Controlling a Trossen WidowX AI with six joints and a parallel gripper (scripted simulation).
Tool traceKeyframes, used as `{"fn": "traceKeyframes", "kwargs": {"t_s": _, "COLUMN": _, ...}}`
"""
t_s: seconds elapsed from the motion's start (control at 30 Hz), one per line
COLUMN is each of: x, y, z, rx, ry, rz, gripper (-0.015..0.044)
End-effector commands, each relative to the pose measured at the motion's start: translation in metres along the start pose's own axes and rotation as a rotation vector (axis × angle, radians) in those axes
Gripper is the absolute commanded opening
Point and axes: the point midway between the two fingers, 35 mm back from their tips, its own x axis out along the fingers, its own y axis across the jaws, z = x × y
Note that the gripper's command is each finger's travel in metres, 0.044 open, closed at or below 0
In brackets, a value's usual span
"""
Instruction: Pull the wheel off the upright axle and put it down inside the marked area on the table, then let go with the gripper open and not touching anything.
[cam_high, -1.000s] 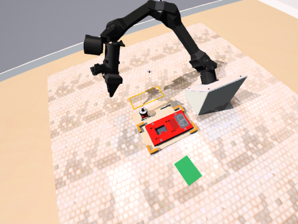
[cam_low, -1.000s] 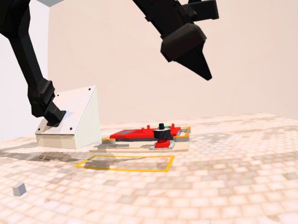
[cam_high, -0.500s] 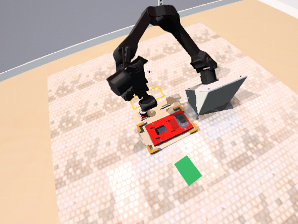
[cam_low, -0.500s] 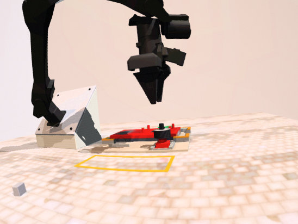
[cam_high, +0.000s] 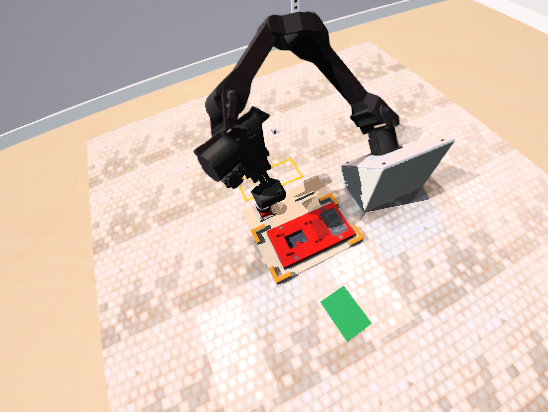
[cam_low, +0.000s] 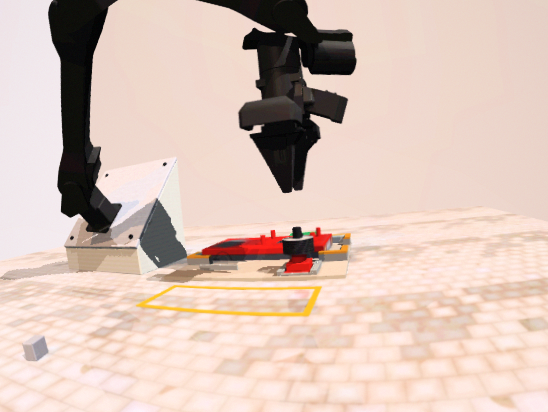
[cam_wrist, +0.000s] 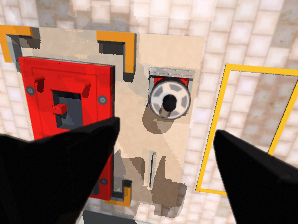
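The wheel (cam_low: 298, 248) (cam_wrist: 156, 95) is a dark disc with a pale spoked face. It sits around the black upright axle (cam_low: 297, 231) (cam_wrist: 170, 103), above a small red block (cam_low: 299, 265). My gripper (cam_low: 293, 190) (cam_wrist: 166, 129) is open and empty, pointing down, well above the wheel. In the wrist view the wheel shows ahead of the gap between the fingertips. In the top view the gripper hides most of the wheel. The marked area is a yellow outline (cam_high: 297, 167) (cam_low: 314, 301) (cam_wrist: 219, 95) on the table beside the beige base plate (cam_low: 330, 271).
A red board (cam_high: 309, 234) (cam_wrist: 42, 107) with small pegs lies between orange corner brackets, beside the wheel. A slim slotted piece (cam_wrist: 152, 170) is on the base plate. A wedge-shaped stand (cam_high: 407, 182) (cam_low: 165, 235) is at the arm's foot. A small grey cube (cam_high: 274, 131) (cam_low: 35, 348) and green patch (cam_high: 346, 313) lie apart.
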Motion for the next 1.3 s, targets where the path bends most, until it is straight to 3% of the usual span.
{"fn": "traceKeyframes", "kwargs": {"t_s": 0.0, "x": 0.017, "y": 0.0, "z": 0.002, "rx": -0.007, "ry": 0.001, "rz": -0.007, "gripper": 0.03}}
{"fn": "traceKeyframes", "kwargs": {"t_s": 0.27, "x": 0.066, "y": -0.002, "z": 0.001, "rx": -0.006, "ry": 0.001, "rz": -0.011, "gripper": 0.03}}
{"fn": "traceKeyframes", "kwargs": {"t_s": 0.43, "x": 0.07, "y": -0.003, "z": 0.001, "rx": -0.006, "ry": 0.001, "rz": -0.012, "gripper": 0.03}}
{"fn": "traceKeyframes", "kwargs": {"t_s": 0.57, "x": 0.067, "y": -0.003, "z": 0.0, "rx": 0.004, "ry": 0.011, "rz": -0.005, "gripper": 0.0195}}
{"fn": "traceKeyframes", "kwargs": {"t_s": 0.83, "x": 0.067, "y": -0.003, "z": 0.0, "rx": 0.004, "ry": 0.011, "rz": -0.005, "gripper": 0.0142}}
{"fn": "traceKeyframes", "kwargs": {"t_s": 1.0, "x": 0.066, "y": -0.003, "z": 0.0, "rx": 0.003, "ry": 0.011, "rz": -0.005, "gripper": 0.001}}
{"fn": "traceKeyframes", "kwargs": {"t_s": 1.27, "x": 0.064, "y": -0.003, "z": 0.0, "rx": 0.003, "ry": 0.01, "rz": -0.005, "gripper": 0.0}}
